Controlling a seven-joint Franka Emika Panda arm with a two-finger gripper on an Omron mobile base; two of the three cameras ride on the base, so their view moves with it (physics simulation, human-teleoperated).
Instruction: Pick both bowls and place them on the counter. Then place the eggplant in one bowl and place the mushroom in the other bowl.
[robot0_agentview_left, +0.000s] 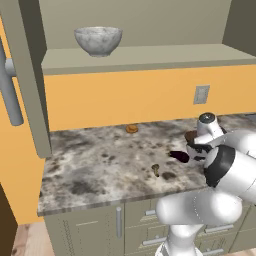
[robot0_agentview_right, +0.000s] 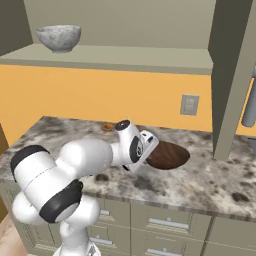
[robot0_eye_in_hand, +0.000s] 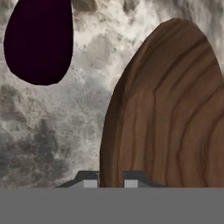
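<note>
Two bowls: one marbled bowl (robot0_agentview_left: 98, 40) on the shelf (robot0_agentview_left: 150, 57), one wooden bowl (robot0_agentview_right: 167, 155) on the counter (robot0_agentview_left: 100, 165). One eggplant (robot0_agentview_left: 180, 156), one mushroom (robot0_agentview_left: 156, 170), one orange lump (robot0_agentview_left: 131, 129).

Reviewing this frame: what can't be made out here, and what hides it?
- Wooden bowl: left side hidden by the hand in the right base view; cut off by the right edge in the hand view.
- Eggplant: top cut off in the hand view.
- Mushroom: too small for detail, left base view.
- Marbled bowl: its inside is hidden by its own wall.
</note>
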